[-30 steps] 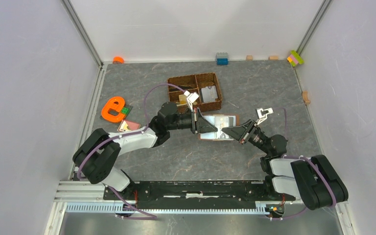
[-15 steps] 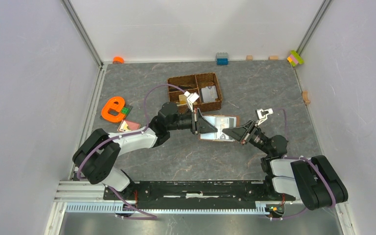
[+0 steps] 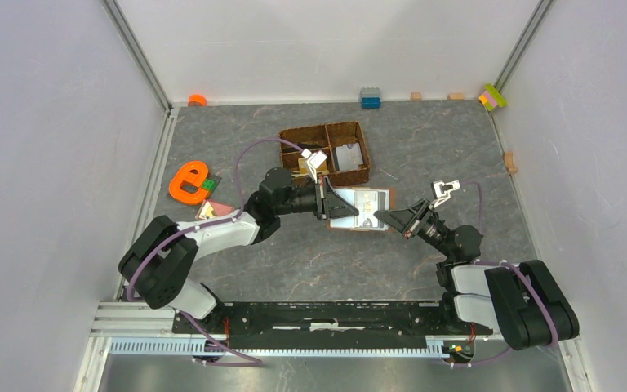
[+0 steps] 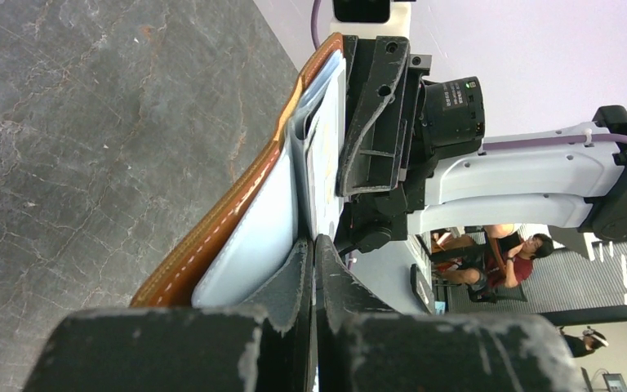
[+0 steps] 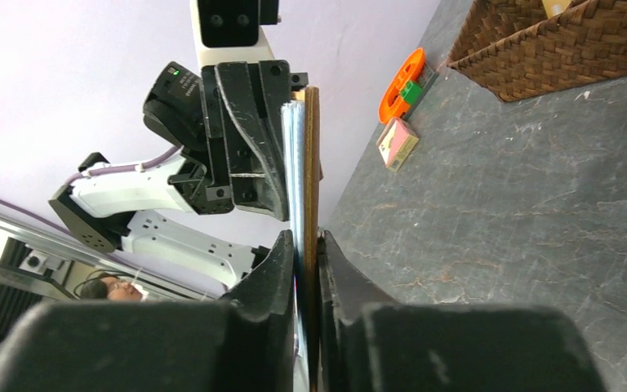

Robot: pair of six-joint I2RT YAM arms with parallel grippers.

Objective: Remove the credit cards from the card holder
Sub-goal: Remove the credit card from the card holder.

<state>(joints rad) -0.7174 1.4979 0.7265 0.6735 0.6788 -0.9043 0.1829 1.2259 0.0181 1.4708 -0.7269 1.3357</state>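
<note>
The card holder, a brown bifold, is open with its pale grey-blue inside facing up. Both grippers hold it well above the table. My left gripper is at its middle. In the left wrist view that gripper is shut on the edge of a pale credit card, which stands against the pale lining of the card holder. My right gripper is at the right edge. In the right wrist view it is shut on the edge of the card holder.
A brown woven basket stands just behind the card holder, with a gold-tan card and a grey one in its compartments. It also shows in the right wrist view. An orange letter and a pink block lie at the left.
My left gripper has drawn slightly to the left and my right wrist slightly to the right. The card holder has shifted a little left between them.
</note>
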